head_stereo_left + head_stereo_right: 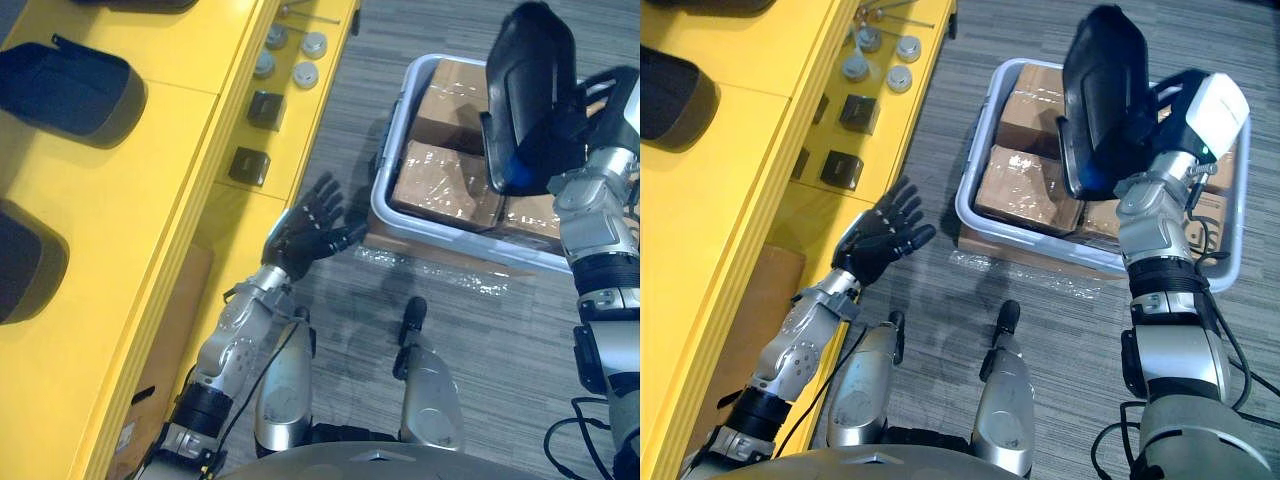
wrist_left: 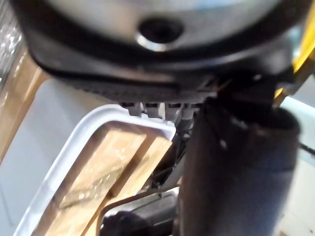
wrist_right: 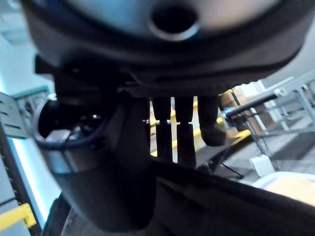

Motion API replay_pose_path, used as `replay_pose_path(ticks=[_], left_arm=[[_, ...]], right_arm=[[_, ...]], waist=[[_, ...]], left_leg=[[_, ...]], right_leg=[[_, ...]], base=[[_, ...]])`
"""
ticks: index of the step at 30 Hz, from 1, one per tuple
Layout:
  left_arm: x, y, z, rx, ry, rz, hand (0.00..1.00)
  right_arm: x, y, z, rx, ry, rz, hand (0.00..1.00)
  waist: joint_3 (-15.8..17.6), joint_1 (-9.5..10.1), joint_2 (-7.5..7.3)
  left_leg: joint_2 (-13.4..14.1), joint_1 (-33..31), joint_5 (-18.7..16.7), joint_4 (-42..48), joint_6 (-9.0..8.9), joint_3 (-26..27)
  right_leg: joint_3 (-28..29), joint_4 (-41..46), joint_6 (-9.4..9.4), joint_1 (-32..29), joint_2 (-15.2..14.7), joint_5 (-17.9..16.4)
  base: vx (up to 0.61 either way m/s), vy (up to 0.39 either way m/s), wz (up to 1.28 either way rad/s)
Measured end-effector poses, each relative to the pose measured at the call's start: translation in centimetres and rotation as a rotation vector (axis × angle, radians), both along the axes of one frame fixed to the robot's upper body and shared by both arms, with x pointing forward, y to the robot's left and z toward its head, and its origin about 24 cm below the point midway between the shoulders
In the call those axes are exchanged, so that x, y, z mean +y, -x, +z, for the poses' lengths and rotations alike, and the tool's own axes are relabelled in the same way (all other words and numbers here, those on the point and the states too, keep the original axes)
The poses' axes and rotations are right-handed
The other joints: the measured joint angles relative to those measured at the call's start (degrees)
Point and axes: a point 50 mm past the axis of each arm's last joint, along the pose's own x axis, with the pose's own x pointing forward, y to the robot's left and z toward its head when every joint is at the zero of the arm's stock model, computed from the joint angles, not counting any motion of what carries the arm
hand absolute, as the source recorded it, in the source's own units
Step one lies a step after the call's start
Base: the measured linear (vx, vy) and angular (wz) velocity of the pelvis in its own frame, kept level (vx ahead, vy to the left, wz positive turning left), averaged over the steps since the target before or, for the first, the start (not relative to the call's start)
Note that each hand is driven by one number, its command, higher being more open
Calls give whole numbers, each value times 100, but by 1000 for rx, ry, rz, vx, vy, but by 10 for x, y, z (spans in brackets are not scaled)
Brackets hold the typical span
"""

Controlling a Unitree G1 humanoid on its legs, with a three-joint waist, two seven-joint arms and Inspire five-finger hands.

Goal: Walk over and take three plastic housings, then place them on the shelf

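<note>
A black plastic housing (image 1: 528, 95) is held upright in the air over the bin, with my right hand (image 1: 1175, 125) shut on it. In the right wrist view the fingers (image 3: 177, 140) curl against the housing's dark shell (image 3: 98, 191). My left hand (image 1: 310, 230) hangs open over the floor beside the yellow shelf (image 1: 150, 200), holding nothing. Three more dark housings lie on the shelf's top, one (image 1: 70, 90) at the far left and another (image 1: 25, 262) nearer to me.
A pale bin (image 1: 400, 215) on the floor to the right holds taped cardboard boxes (image 1: 440, 185). Small round metal parts (image 1: 305, 72) and black cubes (image 1: 250, 165) sit on the shelf's lower ledge. Grey carpet lies between shelf and bin.
</note>
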Motion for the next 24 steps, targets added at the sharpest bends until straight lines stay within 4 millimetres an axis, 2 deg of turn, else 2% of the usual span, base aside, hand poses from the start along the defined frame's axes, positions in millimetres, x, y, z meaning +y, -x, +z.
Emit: replay_pose_path(ticks=[1,4,8,12,14,17,19,24], left_arm=[[-3,-1,0,9,10,-17,100],[-13,-14,6,39,34,-60,100],[-16,-39,7,111,33,-26,100],[-18,-60,7,176,10,20,100],[-20,-70,13,175,-4,30,100],[-25,-82,34,111,8,29,100],[-30,-89,49,78,48,22,100],[-36,-95,64,37,142,28,100]], right_arm=[[3,1,1,-13,13,15,0],[21,1,1,-54,63,91,0],[42,-3,-3,-74,85,159,0],[52,-5,-5,-88,83,210,0],[57,-7,-4,-99,76,230,0],[73,-12,9,-143,98,289,0],[86,-14,20,-204,107,342,0],[107,-12,29,-286,114,436,0]], waist=[[4,-31,-7],[29,-131,-179],[27,-225,-418],[36,-332,-565],[37,-346,-639],[40,-425,-765],[41,-473,-798],[43,-591,-813]], left_leg=[[20,56,-10,-4,-6,11],[123,364,-40,-98,-35,203],[220,546,-59,-147,-64,461],[274,614,-72,-169,-84,578],[303,604,-84,-169,-91,635],[323,460,-103,-139,-89,705],[365,352,-152,-65,-101,757],[374,394,-203,-79,-96,825]], right_leg=[[9,-11,-2,51,18,-1],[190,-73,-32,211,109,14],[426,-162,-87,240,195,64],[549,-177,-70,229,247,113],[601,-266,-104,211,279,130],[653,-353,-100,58,295,183],[732,-356,-85,-66,340,270],[802,-345,-91,-81,359,292]], base=[[11,36,-28],[-7,25,-29],[-25,19,-33],[-24,21,-18],[-23,26,-16],[-24,31,-13],[-10,39,-18],[38,57,-8]])
